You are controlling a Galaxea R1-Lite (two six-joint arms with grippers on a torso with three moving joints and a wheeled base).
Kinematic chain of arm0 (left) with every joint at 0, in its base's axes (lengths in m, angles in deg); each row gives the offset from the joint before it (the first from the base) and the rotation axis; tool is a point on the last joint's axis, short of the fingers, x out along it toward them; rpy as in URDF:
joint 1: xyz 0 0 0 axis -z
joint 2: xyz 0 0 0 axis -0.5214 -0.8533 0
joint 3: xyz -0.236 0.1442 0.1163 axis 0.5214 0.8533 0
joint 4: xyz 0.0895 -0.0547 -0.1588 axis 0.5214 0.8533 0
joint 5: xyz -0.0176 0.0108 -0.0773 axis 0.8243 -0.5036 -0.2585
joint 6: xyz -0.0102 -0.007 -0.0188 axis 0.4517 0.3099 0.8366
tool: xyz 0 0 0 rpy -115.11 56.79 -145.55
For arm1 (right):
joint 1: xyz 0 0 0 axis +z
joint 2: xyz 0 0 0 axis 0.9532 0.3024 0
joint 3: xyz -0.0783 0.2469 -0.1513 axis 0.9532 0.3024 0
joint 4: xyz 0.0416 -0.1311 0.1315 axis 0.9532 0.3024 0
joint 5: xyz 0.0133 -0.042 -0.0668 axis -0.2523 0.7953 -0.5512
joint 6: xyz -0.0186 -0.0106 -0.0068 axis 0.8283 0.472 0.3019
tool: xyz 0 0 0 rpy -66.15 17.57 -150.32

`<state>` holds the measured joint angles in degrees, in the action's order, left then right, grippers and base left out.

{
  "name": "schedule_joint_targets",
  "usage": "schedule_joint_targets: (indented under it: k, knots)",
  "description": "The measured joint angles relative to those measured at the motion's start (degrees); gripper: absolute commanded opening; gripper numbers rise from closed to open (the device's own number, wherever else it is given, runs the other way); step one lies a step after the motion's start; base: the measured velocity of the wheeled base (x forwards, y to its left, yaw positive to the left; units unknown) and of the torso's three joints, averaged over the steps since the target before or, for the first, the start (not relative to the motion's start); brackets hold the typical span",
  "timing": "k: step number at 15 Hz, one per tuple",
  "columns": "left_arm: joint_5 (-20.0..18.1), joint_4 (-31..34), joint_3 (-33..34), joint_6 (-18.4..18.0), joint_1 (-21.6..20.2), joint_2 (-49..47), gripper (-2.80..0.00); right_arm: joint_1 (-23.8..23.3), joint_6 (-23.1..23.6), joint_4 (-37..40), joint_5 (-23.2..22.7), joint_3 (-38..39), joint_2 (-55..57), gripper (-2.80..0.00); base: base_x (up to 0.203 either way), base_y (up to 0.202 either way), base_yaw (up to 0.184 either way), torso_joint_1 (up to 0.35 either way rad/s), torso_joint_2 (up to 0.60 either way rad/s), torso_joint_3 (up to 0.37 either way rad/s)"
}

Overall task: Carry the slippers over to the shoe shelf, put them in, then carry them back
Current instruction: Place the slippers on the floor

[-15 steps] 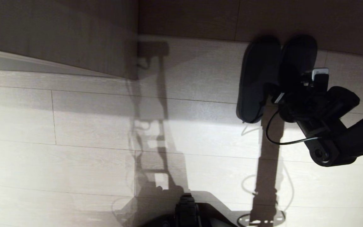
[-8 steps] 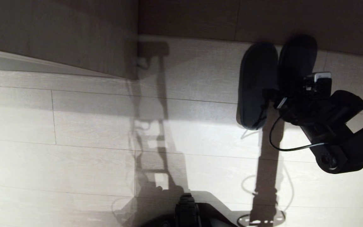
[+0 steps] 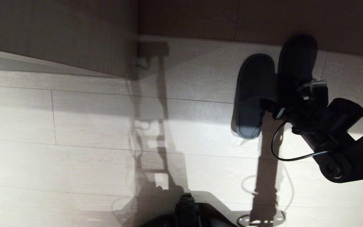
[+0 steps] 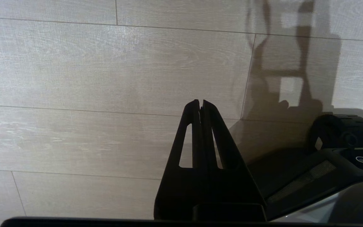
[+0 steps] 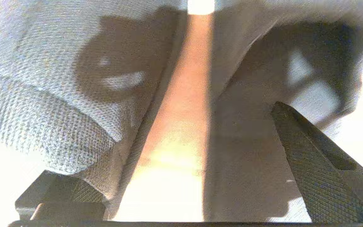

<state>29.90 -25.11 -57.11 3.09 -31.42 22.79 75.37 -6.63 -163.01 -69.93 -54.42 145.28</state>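
Two dark slippers lie side by side on the floor at the right of the head view, the left slipper (image 3: 251, 94) nearer me than the right slipper (image 3: 297, 60). My right gripper (image 3: 280, 99) hangs low over their inner edges, open. In the right wrist view its fingers (image 5: 320, 170) stand wide apart. A lit strip of floor (image 5: 181, 126) shows between the left slipper's woven band (image 5: 43, 94) and the right slipper (image 5: 279, 12). My left gripper (image 4: 199, 101) is shut and empty over bare floor. I cannot tell whether the beige panels (image 3: 58, 34) are the shoe shelf.
A beige wood-grain panel (image 3: 263, 19) runs behind the slippers' toes, and the left panel ends in a corner (image 3: 136, 75). Pale plank floor (image 3: 74, 157) spreads toward me. My base (image 3: 186, 211) shows at the bottom edge. A cable (image 3: 282, 154) loops under the right wrist.
The right gripper's fingers have spread open and the arm has drawn back toward me. The left slipper has slid nearer with it, and the right slipper has stayed put.
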Motion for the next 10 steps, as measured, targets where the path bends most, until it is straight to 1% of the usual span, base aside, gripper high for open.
schedule_joint_targets:
  k: [3,6,8,10]
  knots:
    - [0.0,0.0,0.0,0.0,0.0,0.0,-2.80,0.0,0.3,0.0,-0.7,2.1,-1.7,0.00,0.000,0.000,0.000,0.000,0.00,0.000]
    - [0.0,0.0,0.0,0.0,0.0,0.0,-2.80,0.0,2.6,0.4,-0.6,2.9,-3.5,0.00,0.000,0.000,0.000,0.000,0.00,0.000]
    - [0.0,0.0,0.0,0.0,0.0,0.0,-2.80,0.0,3.2,2.5,-0.8,4.6,-4.8,0.00,0.000,0.000,0.000,0.000,0.00,0.000]
    - [0.0,0.0,0.0,0.0,0.0,0.0,-2.80,0.0,3.4,2.7,-0.9,6.8,-5.6,0.00,0.000,0.000,0.000,0.000,0.00,0.000]
